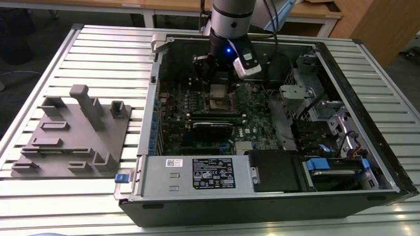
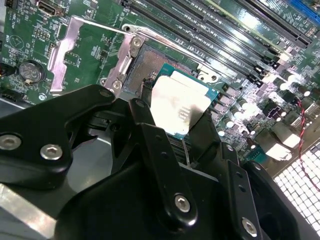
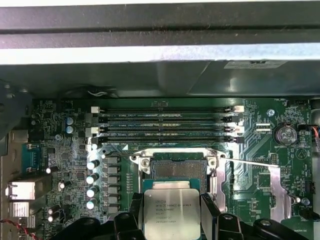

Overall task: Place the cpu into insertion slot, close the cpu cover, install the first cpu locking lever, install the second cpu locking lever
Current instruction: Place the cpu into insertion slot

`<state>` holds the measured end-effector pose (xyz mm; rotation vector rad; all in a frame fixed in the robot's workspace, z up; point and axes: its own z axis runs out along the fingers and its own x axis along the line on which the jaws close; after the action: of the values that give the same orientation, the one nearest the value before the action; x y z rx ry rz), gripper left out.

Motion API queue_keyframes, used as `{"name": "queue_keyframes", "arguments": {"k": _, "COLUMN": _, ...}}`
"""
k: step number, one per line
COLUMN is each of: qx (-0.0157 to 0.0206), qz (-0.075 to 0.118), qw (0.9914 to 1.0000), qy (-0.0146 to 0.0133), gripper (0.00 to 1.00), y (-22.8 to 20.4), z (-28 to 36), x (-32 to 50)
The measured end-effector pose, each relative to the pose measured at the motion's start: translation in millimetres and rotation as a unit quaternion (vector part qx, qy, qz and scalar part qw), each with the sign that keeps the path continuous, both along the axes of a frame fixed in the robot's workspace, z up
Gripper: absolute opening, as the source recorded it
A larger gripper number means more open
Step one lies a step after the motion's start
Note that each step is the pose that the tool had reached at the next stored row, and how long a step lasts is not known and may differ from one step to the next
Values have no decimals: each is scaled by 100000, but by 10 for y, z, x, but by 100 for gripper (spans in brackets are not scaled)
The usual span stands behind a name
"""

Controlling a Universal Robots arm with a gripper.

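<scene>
In both wrist views my gripper [image 3: 171,212] is shut on the cpu [image 3: 171,220], a flat square chip with a silver-grey top. Black fingers [image 3: 135,210] press its two opposite edges. The chip hangs just above and partly over the insertion slot [image 3: 175,170], whose dark centre shows beyond its edge. In the second wrist view the cpu [image 2: 181,102] is tilted over the slot [image 2: 149,66], between the gripper [image 2: 175,122] fingers. The cpu cover [image 2: 64,52] stands flipped open beside the socket, and also shows as silver rails [image 3: 276,186]. A thin locking lever [image 3: 250,162] sticks out sideways. In the exterior view the gripper [image 1: 219,89] hovers over the motherboard socket [image 1: 221,102].
Long black memory slots [image 3: 165,122] run beside the socket, with a row of capacitors [image 3: 92,182] on another side. The open computer case [image 1: 157,98] walls in the board; a power supply [image 1: 196,174] and drive bays [image 1: 328,167] sit at the front. A grey fixture [image 1: 72,132] lies at the exterior view's left.
</scene>
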<state>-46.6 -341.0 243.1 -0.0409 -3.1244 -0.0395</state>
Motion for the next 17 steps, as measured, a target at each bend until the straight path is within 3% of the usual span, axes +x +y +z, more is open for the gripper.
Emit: {"name": "queue_keyframes", "arguments": {"k": 17, "qx": -268, "qz": -1, "qw": 100000, "qy": -13, "gripper": 54, "y": 0, "z": -140, "x": -30}}
